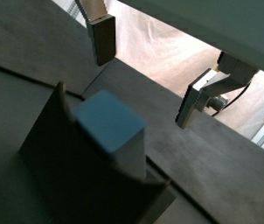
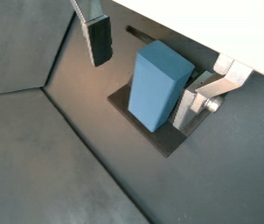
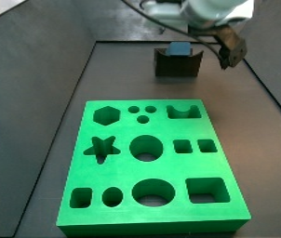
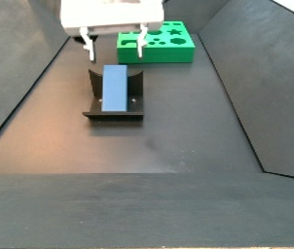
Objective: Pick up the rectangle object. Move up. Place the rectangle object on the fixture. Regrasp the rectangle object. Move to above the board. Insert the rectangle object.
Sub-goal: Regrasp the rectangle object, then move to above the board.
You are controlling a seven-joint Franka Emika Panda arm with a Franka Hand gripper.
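The light blue rectangle object (image 2: 160,83) rests on the dark fixture (image 2: 141,129), leaning against its upright part. In both wrist views it sits below and between my gripper's fingers, nearer one finger (image 2: 193,105) than the other. My gripper (image 4: 113,56) is open and hovers just over the far end of the rectangle object (image 4: 115,88), with neither finger pressing it. The block (image 1: 108,122) also shows in a wrist view on the fixture (image 1: 82,171). The green board (image 3: 150,163) with shaped cutouts lies on the floor apart from the fixture (image 3: 177,65).
Dark sloping walls (image 4: 19,88) enclose the floor on both sides. The board (image 4: 157,44) lies just behind the gripper in a side view. A pale strip (image 1: 170,52) of surface shows beyond the floor's edge.
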